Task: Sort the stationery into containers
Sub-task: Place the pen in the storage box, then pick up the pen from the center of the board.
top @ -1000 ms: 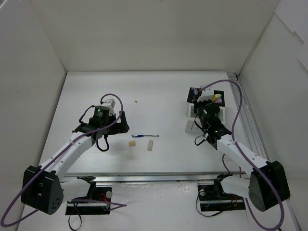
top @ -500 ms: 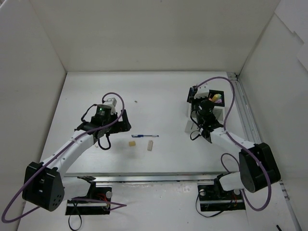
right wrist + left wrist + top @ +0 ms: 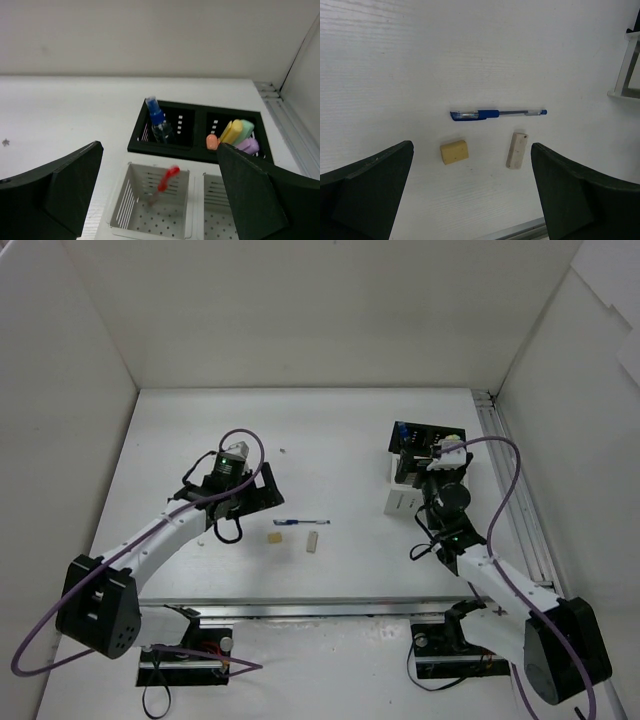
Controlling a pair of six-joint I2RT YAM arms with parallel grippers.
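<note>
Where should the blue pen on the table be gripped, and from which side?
Grip the blue pen at its blue sleeve near mid-length, from straight above, jaws across the thin barrel. It lies flat on the table, and the erasers sit close beside it.

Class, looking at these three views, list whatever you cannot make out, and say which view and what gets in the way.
- Right wrist view: the red pen in the white box is blurred; its lower end is unclear.
- Right wrist view: the white box's right compartment is cut off by the frame edge and a dark finger.
- Top view: the speck is too small to identify.
</note>
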